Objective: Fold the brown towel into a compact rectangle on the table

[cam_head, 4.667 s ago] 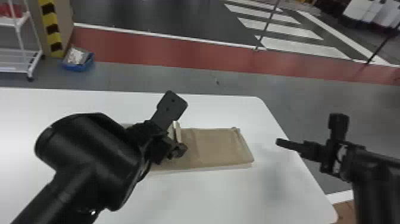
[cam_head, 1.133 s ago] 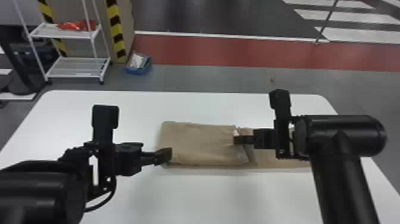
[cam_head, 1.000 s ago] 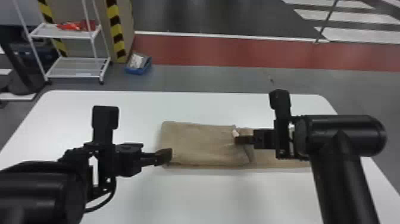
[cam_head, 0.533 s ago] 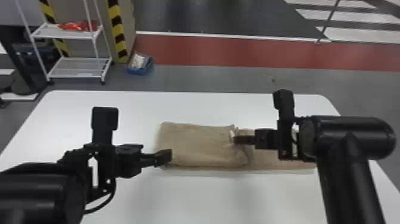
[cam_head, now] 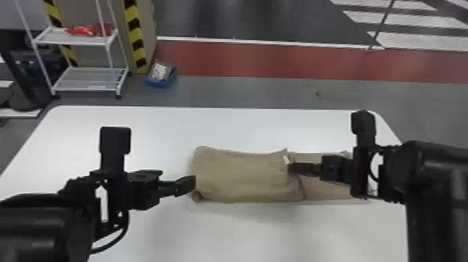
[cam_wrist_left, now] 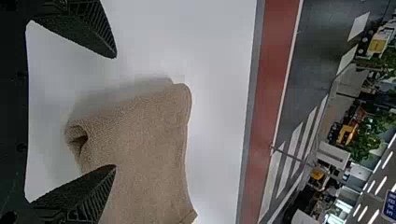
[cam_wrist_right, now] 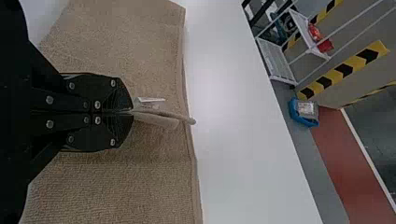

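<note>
The brown towel lies lengthwise across the table, its left part thicker and folded over, a flatter layer reaching right. At its left end is my left gripper; in the left wrist view this gripper stands open, with the towel's folded end beyond and partly behind one finger. My right gripper is at the right edge of the folded part, beside a small white tag. In the right wrist view the right gripper is shut on a pinched edge of the towel.
The white table extends around the towel on all sides. Beyond it on the floor stand a white wire rack and a blue bin.
Since the oldest frame, the head view has shifted and both arms stand at the towel, the right now at its folded edge. Over that time the grippers have moved well sideways.
</note>
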You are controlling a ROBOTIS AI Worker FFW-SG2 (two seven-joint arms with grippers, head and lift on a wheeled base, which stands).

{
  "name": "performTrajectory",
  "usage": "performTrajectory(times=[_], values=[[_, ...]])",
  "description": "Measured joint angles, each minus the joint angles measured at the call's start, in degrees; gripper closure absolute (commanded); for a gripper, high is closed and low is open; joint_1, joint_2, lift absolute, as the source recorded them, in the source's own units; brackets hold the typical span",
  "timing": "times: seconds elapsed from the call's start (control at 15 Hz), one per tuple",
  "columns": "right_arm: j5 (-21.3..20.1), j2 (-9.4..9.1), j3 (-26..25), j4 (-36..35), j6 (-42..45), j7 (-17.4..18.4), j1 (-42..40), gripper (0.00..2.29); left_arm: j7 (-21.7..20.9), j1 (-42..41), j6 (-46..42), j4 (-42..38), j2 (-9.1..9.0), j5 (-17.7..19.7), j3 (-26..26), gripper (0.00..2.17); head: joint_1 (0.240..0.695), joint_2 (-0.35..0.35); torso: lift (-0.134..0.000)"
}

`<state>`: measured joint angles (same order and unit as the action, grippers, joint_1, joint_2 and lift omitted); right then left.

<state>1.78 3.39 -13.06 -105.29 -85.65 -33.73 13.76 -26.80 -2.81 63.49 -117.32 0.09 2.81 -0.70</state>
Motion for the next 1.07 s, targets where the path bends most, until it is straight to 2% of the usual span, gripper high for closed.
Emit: performTrajectory(times=[0.27, 0.4, 0.6, 0.93, 1.07], values=[[-0.79, -0.01, 0.28, 2.48, 2.69, 0.03, 0.81, 1.33, -0.01, -0.44, 0.02, 0.03, 0.00, 0.00, -0.09, 0.04, 0.695, -0.123, -0.124], [0.10, -0.05, -0.85, -1.47, 0.23, -0.73, 0.80, 1.33, -0.03, -0.57, 0.00, 0.00, 0.00, 0.00, 0.27, 0.04, 0.695, -0.119, -0.124], [1.63, 0.53, -5.41, -7.43, -3.83, -1.90, -0.48, 1.33, -0.11, -0.68, -0.01, 0.00, 0.00, 0.00, 1.00, 0.04, 0.695, -0.141, -0.124], [0.57, 0.83, -4.80, -1.09, 2.05, -1.20, -0.86, 1.33, -0.22, -0.79, -0.07, 0.04, 0.00, 0.02, 1.73, 0.04, 0.695, -0.145, -0.124], [0.41, 0.83, -4.75, -0.60, 2.55, -1.33, -0.61, 1.33, -0.20, -0.87, -0.07, -0.10, 0.00, 0.07, 2.04, 0.04, 0.695, -0.142, -0.124]])
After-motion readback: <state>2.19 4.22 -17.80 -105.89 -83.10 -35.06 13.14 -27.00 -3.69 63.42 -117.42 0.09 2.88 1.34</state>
